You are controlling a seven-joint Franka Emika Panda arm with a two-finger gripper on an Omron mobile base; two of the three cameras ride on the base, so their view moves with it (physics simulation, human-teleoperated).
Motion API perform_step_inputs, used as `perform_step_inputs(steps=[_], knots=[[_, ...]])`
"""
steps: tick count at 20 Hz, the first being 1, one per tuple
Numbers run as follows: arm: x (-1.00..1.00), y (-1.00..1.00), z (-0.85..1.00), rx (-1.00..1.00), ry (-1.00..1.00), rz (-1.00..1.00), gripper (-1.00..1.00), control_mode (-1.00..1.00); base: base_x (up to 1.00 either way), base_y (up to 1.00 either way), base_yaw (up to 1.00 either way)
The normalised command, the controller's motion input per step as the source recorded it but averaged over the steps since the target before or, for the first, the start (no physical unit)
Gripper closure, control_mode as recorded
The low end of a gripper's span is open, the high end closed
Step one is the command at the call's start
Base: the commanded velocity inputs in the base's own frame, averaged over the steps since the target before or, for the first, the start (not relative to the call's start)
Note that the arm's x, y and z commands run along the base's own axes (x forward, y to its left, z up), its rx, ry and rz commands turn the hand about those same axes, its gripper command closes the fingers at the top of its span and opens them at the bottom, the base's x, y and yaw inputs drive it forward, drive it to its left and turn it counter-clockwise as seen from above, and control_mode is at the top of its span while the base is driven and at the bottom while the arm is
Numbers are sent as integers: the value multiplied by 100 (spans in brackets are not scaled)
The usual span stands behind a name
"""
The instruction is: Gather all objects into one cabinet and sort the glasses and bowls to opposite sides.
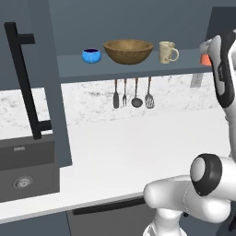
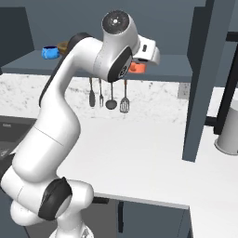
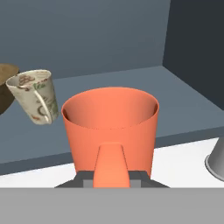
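1. The open cabinet shelf (image 1: 138,69) is carrying three vessels in a row: one blue bowl (image 1: 91,56) at the left, one wooden bowl (image 1: 128,50) in the middle, one beige mug (image 1: 167,52) to the right.
2. The wooden bowl and the mug are showing nothing inside; the blue bowl's inside is dark.
3. The gripper (image 3: 111,181) is standing with its fingers around the handle of one orange-red cup (image 3: 110,127), which is sitting empty and upright at the shelf's right end, near the mug.
4. Four utensils (image 1: 132,94) are hanging below the shelf, above the counter (image 1: 138,147).
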Motion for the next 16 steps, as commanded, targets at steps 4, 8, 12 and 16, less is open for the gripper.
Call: perform_step_inputs(steps=[4, 8, 12, 16], knots=[[54, -18, -10, 0, 0, -3, 100, -100, 0, 0, 0], [41, -23, -7, 0, 0, -6, 100, -100, 0, 0, 0], [42, -25, -1, 0, 0, -6, 100, -100, 0, 0, 0], [42, -23, -7, 0, 0, -4, 100, -100, 0, 0, 0]])
